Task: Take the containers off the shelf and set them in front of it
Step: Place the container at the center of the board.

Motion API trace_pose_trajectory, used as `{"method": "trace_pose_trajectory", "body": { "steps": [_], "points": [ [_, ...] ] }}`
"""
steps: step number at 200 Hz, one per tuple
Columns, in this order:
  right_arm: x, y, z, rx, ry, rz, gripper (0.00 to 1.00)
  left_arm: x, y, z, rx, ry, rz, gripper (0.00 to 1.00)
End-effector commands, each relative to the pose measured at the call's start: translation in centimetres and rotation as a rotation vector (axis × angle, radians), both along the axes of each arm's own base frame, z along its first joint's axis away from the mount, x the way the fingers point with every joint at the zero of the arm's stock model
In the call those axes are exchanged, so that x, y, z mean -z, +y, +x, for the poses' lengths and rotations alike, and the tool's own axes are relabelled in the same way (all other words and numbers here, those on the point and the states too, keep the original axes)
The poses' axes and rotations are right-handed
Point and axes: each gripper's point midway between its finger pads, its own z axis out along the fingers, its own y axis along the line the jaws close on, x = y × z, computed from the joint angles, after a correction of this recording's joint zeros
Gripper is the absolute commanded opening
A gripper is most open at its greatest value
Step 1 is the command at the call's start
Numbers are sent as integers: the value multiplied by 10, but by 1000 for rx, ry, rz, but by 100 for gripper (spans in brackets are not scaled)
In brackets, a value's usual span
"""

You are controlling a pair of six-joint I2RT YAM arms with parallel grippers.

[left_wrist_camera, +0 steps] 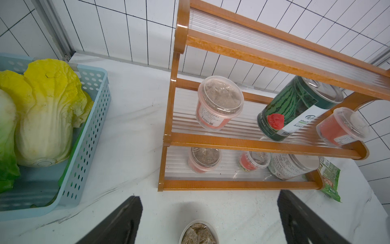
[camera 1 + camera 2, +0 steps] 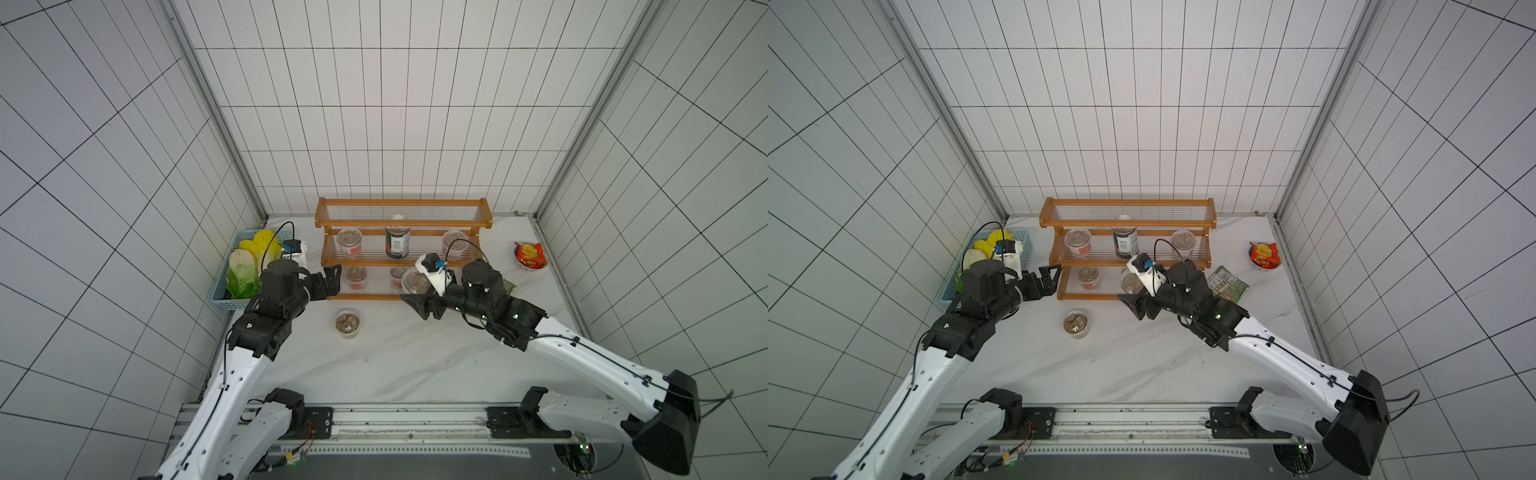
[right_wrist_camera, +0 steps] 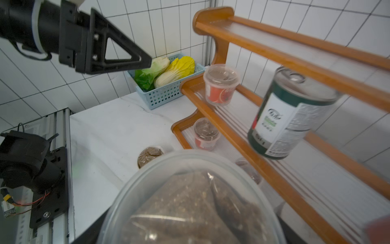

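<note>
The shelf (image 2: 403,203) (image 1: 263,139) stands at the back wall. On its middle tier are a red-labelled cup (image 2: 350,242), the dark green tin can (image 2: 397,242) (image 3: 291,114) and another cup (image 2: 454,243). Two cups (image 2: 356,277) (image 2: 397,277) sit on the bottom tier. My right gripper (image 2: 415,291) (image 2: 1133,291) is shut on the clear jar (image 2: 415,281) (image 3: 190,200) up in front of the shelf. One cup (image 2: 347,323) (image 1: 199,232) stands on the table before the shelf. My left gripper (image 2: 332,280) (image 1: 209,194) hangs open and empty above that cup, by the shelf's left end.
A light blue basket (image 2: 232,299) with cabbages sits left of the shelf, close to my left wrist. A red snack packet (image 2: 530,255) lies at the right. A green packet (image 2: 1227,283) lies beside the shelf's right foot. Tiled walls close in three sides.
</note>
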Motion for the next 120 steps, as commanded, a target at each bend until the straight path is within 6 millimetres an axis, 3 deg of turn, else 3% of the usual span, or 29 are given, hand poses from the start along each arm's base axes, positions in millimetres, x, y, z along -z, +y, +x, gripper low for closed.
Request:
{"method": "trace_pose_trajectory", "body": {
  "steps": [1, 55, 96, 120],
  "points": [
    [14, 23, -8, 13, -41, 43, 78, -6, -4, 0, 30, -3, 5, 98],
    [105, 53, -5, -6, -19, -23, 78, 2, -5, 6, 28, 32, 9, 98],
    [158, 67, 10, 1, -7, -61, 78, 8, -7, 8, 39, 55, 12, 98],
    [178, 70, 19, 10, 19, -74, 78, 10, -6, 8, 39, 61, 25, 98]
  ]
}}
